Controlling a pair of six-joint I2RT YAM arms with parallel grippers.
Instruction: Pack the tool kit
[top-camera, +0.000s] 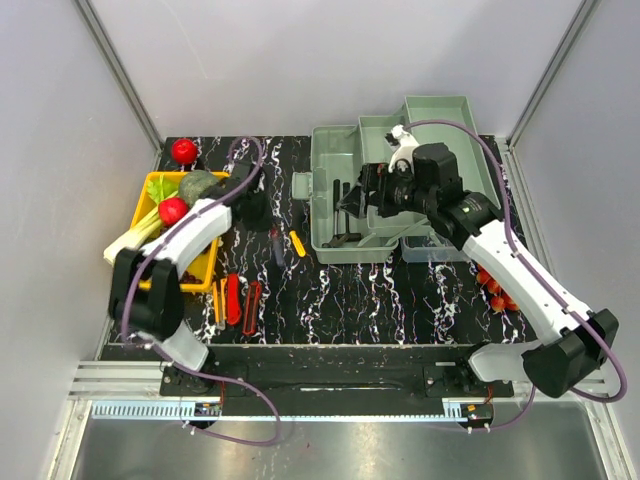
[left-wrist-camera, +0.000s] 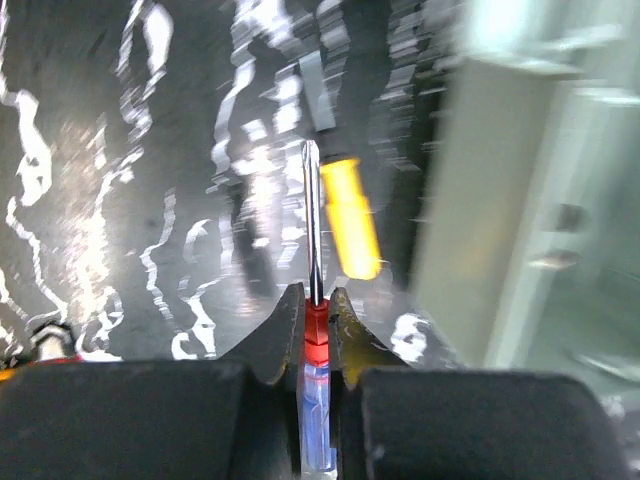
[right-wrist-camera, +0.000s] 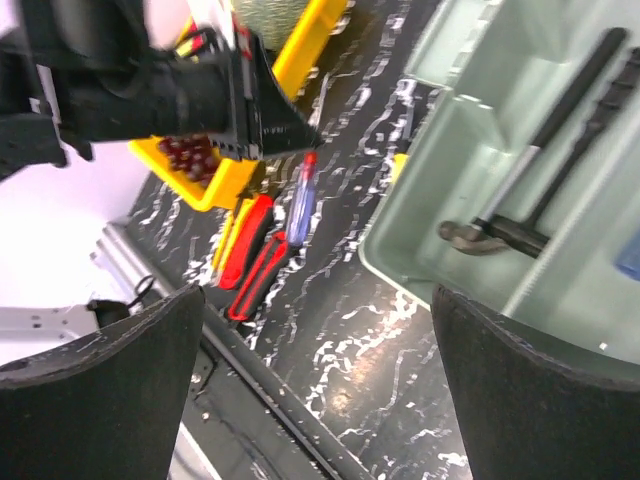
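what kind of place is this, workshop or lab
Probably a robot lab cell: a left arm and a right arm bolted to a black marbled table, plain pale panels around it, and props, a toolbox and a yellow tray of produce.

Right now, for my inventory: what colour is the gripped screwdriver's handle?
Screwdriver: blue handle, red collar; clearest in left wrist view.

**No Legible Markings in Tool-Packing Scene**

No lettering, label, brand or number can be read anywhere in view, neither on the pale grey-green plastic toolbox (top-camera: 330, 150) at the far right, nor on the yellow plastic tray (top-camera: 160, 178) at the left, nor on the black marbled table (top-camera: 370, 290).
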